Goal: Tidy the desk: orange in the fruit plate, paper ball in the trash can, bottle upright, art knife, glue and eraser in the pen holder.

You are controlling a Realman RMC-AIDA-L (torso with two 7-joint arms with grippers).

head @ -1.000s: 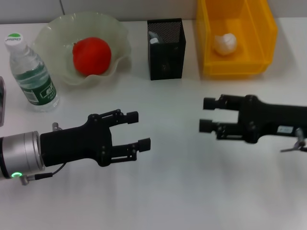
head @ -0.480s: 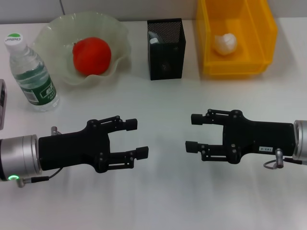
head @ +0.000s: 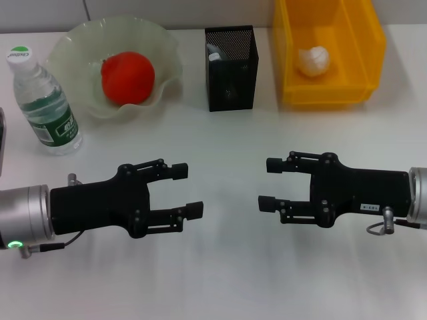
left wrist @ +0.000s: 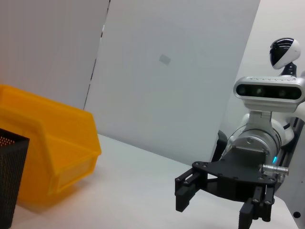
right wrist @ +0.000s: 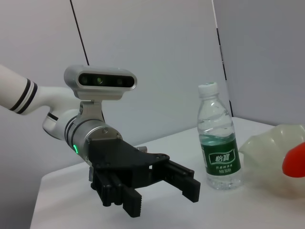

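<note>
Across the far tabletop, everything looks sorted: orange in the plate, paper ball in the yellow bin, bottle upright at far left beside the plate, pen holder between plate and bin. Something pale inside the holder, too hidden to name; knife, glue and eraser seen nowhere else. Near the front, left gripper and right gripper facing each other, well apart, both hovering with jaws spread and empty. Seen from the wrists too: right gripper open, left gripper open.

Judged nearly or fully done. If re-handled: bottle light, thin-walled, smooth, prone to tipping — best taken at mid-body on the label. Orange firm, round, likely to roll; grip across the widest part. Paper ball very light, crushable, forgiving anywhere.
</note>
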